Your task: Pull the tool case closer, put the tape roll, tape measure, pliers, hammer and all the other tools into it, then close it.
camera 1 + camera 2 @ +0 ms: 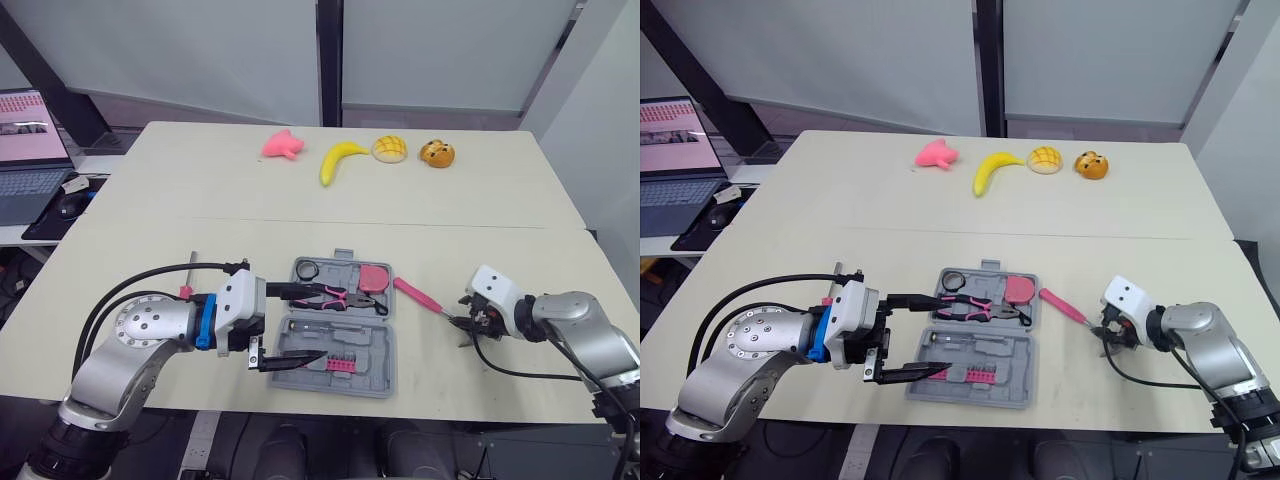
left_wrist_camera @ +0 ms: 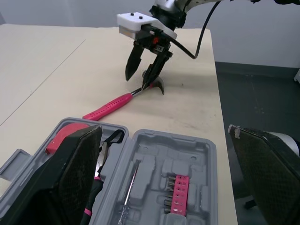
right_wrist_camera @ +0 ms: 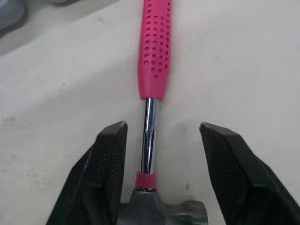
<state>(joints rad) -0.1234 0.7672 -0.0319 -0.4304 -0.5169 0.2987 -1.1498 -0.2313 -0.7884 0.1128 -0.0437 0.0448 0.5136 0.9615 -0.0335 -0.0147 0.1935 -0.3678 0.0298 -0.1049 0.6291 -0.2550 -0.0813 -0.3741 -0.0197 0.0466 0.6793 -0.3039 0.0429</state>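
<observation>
The left arm (image 1: 140, 340) comes in from the lower left of the frame with its elbow bent. The left gripper (image 1: 306, 325) points toward the centre, its two black fingers spread wide. The right arm (image 1: 580, 325) enters from the lower right, and the right gripper (image 1: 463, 326) tilts downward with its fingers parted.

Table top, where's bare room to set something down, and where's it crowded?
Free: the wide band between the banana and the tool case, plus the far left corner beside the pink toy. Crowded: the near edge, where the open left hand spreads over the case and the right hand brackets the hammer.
</observation>
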